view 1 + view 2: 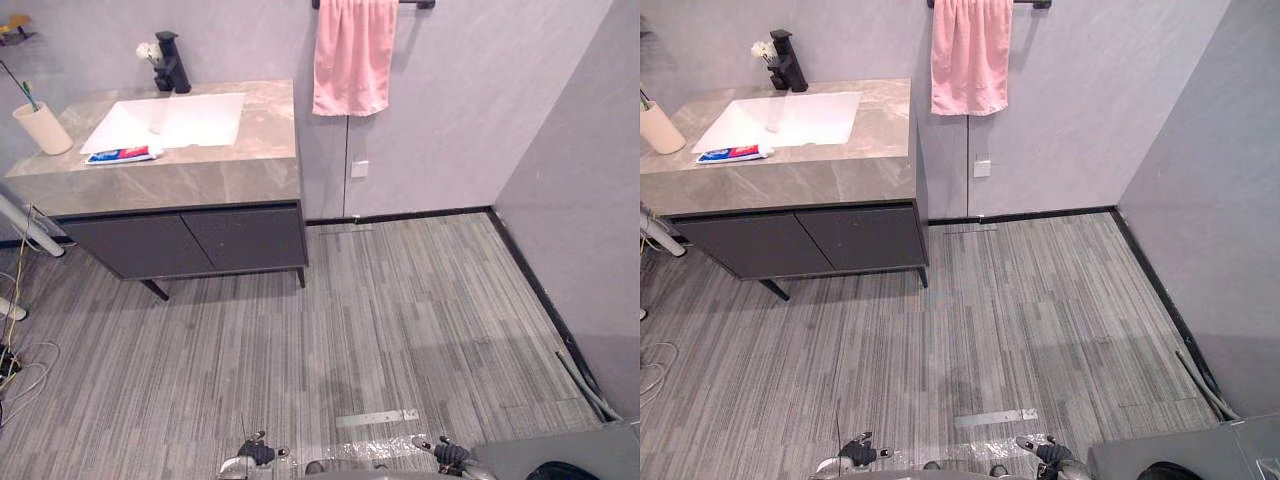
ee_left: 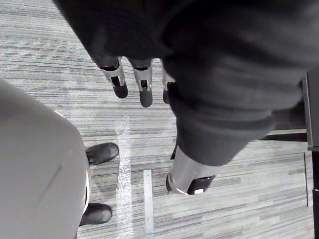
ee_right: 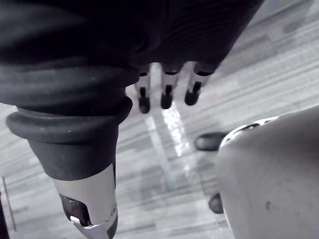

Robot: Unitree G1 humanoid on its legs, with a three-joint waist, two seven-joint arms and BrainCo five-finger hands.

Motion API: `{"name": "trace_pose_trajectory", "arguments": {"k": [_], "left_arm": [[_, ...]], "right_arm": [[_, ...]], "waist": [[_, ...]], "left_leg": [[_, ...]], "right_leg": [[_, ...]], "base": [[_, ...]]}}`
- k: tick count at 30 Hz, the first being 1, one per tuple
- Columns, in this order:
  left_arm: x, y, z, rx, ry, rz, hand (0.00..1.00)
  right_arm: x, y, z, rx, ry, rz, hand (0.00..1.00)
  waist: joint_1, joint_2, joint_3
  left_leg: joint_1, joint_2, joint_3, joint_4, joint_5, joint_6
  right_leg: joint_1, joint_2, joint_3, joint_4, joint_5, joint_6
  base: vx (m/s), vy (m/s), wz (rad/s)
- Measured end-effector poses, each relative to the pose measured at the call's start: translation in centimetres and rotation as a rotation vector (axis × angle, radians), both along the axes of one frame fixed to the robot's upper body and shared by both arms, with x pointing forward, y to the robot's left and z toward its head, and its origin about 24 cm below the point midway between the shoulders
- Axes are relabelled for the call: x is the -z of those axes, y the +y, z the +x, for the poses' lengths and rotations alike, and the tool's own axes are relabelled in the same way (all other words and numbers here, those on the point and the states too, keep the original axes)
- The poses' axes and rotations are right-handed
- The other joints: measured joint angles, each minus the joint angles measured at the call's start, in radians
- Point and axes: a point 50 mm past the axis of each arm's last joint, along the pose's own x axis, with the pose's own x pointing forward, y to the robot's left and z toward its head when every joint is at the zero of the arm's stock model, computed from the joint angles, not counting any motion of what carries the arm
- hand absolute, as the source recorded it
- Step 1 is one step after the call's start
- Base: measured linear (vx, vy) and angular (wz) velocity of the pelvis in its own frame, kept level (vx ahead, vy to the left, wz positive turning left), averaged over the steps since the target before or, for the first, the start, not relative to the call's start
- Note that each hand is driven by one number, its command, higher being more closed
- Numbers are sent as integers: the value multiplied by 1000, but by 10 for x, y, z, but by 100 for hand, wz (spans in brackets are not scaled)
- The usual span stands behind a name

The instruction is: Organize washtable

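The washtable point(image 1: 200, 180) stands at the far left against the wall, with a white sink point(image 1: 170, 120) and a black faucet point(image 1: 172, 65). A beige cup point(image 1: 42, 128) holding a toothbrush point(image 1: 25, 95) stands on the counter's left end. A toothpaste tube point(image 1: 122, 154) lies flat at the sink's front edge. Small white flowers point(image 1: 149, 50) sit beside the faucet. My left hand point(image 2: 142, 84) and my right hand point(image 3: 167, 94) hang over the striped floor, well short of the washtable, fingers straight and holding nothing.
A pink towel point(image 1: 352, 55) hangs from a black rail on the wall right of the washtable, above a wall socket point(image 1: 360, 168). A tape strip point(image 1: 377, 417) lies on the floor near me. A grey box point(image 1: 560, 455) sits at the lower right.
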Motion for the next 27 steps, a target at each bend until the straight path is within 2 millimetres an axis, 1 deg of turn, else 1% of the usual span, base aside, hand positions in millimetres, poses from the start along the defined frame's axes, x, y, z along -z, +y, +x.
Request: {"name": "trace_pose_trajectory", "arguments": {"k": [1,2,3,4,5,6,7,8,9,10,11,12,13,14,15,16,17,18,19,20,21,22,23,24,25,26,27], "left_arm": [[0,0,-1,-6,0,3,0],[0,1,-2,-12,-4,10,0],[0,0,-5,-16,-5,9,0],[1,-2,-8,-16,0,5,0],[1,-4,-9,-31,-3,-1,0],[1,-2,-12,-35,2,2,0],[2,-2,-13,-39,6,3,0],[2,-1,-14,-54,11,3,0],[2,-1,-13,-54,10,2,0],[2,-2,-10,-58,5,-1,0],[1,-2,-9,-63,5,-4,0],[1,0,-8,-91,0,-5,0],[1,3,-8,-102,-1,1,0],[0,10,-9,-125,-2,14,0],[0,13,-11,-145,2,18,0],[1,17,-16,-187,9,23,0],[1,17,-17,-190,6,26,0],[1,15,-18,-193,7,19,0],[2,13,-22,-204,18,15,0],[1,18,-19,-218,-1,22,0],[-1,16,-13,-229,-25,14,0],[-2,16,-10,-230,-36,12,0],[-3,16,-3,-222,-60,9,0],[-4,15,2,-217,-73,5,0],[-5,15,3,-218,-78,5,0],[-6,19,5,-232,-93,5,0],[-7,20,8,-239,-111,-1,0]], "right_arm": [[0,-1,0,4,-2,-1,0],[-1,-3,0,19,-7,-4,0],[-2,-6,2,45,-21,-7,0],[-3,-9,5,52,-38,-13,0],[-6,-14,11,62,-77,-24,0],[-7,-16,12,79,-90,-28,0],[-7,-17,11,81,-86,-29,0],[-6,-19,6,87,-73,-34,0],[-6,-21,1,93,-64,-38,0],[-4,-24,-8,95,-38,-44,0],[-2,-25,-18,96,-12,-49,0],[0,-23,-30,102,23,-45,0],[2,-20,-36,87,43,-40,0],[5,-14,-48,83,79,-23,0],[6,-11,-58,82,112,-17,0],[8,-7,-78,69,175,-9,0],[9,-4,-89,42,213,-3,0],[10,-2,-97,7,258,5,0],[10,-3,-99,4,265,9,0],[9,-7,-94,-35,256,0,0],[8,-11,-84,-74,229,-18,0],[8,-12,-76,-97,212,-26,0],[5,-26,-66,-160,200,-70,0],[3,-31,-61,-183,194,-87,0],[4,-29,-60,-187,191,-85,0],[5,-24,-58,-189,189,-74,0],[5,-23,-62,-185,209,-68,0]], "waist": [[-1,3,3],[-1,11,15],[0,25,29],[0,35,43],[-7,57,62],[-17,49,80],[-27,50,82],[-29,45,83],[-28,45,83],[-30,46,83],[-30,46,84],[-31,47,91],[-36,30,97],[-42,1,105],[-47,-11,105],[-56,-24,103],[-57,-27,103],[-59,-9,102],[-57,-11,92],[-50,-4,106],[-23,-5,107],[-5,-9,114],[18,7,123],[26,16,131],[27,13,133],[31,5,137],[32,1,142]], "left_leg": [[3,2,1,0,-6,0],[16,5,8,0,-23,13],[34,11,17,0,-39,19],[49,21,29,0,-41,23],[79,37,50,0,-47,31],[106,39,58,0,-54,41],[121,39,58,0,-57,45],[147,43,57,0,-69,39],[153,47,57,0,-74,33],[153,62,49,1,-80,25],[152,75,45,2,-82,20],[151,85,38,5,-87,2],[152,87,34,2,-92,-8],[163,83,31,1,-105,-29],[179,81,25,2,-115,-44],[213,85,11,8,-142,-64],[213,99,3,56,-184,-82],[196,147,-4,168,-255,-124],[196,171,-7,237,-275,-132],[133,212,-4,472,-309,-142],[44,258,-17,734,-245,-119],[5,273,-35,844,-183,-102],[-71,289,-81,1071,-149,-96],[-140,296,-109,1264,-156,-93],[-165,288,-117,1327,-157,-93],[-202,268,-126,1389,-158,-94],[-230,256,-130,1355,-167,-110]], "right_leg": [[-2,0,2,15,-5,1],[-25,-3,10,82,-37,12],[-70,-9,17,208,-70,42],[-104,-8,19,295,-72,44],[-175,-12,17,467,-71,30],[-211,-36,5,591,-95,10],[-216,-52,-6,621,-109,12],[-219,-76,-13,620,-124,20],[-224,-81,-12,597,-126,22],[-233,-85,-13,508,-121,28],[-249,-87,-20,423,-105,40],[-265,-95,-45,290,-45,57],[-280,-109,-69,208,4,77],[-285,-127,-81,160,31,79],[-284,-139,-83,155,32,79],[-280,-156,-72,184,30,75],[-281,-157,-57,251,22,70],[-274,-134,-66,364,0,44],[-256,-123,-67,384,-9,31],[-221,-99,-60,406,-46,9],[-190,-77,-38,422,-66,-10],[-176,-68,-25,426,-80,-25],[-133,-54,-1,425,-103,-42],[-68,-44,8,397,-106,-46],[-29,-41,12,370,-106,-47],[45,-36,22,308,-110,-53],[106,-29,31,251,-117,-56]], "base": [[-60,2,-14],[-55,28,-28],[-46,40,-41],[-60,72,-47],[-58,91,-33],[-74,112,-16],[2,102,-1],[39,70,-2],[107,38,1],[109,6,4],[245,-29,1],[239,-43,-5],[269,-88,2],[166,-93,14],[281,-177,32],[387,-247,36],[543,-373,52],[485,-358,43],[567,-365,33],[542,-352,-18],[541,-335,-51],[478,-313,-90],[485,-254,-87],[490,-230,-70],[574,-210,-49],[454,-140,-36],[509,-116,-41]]}}
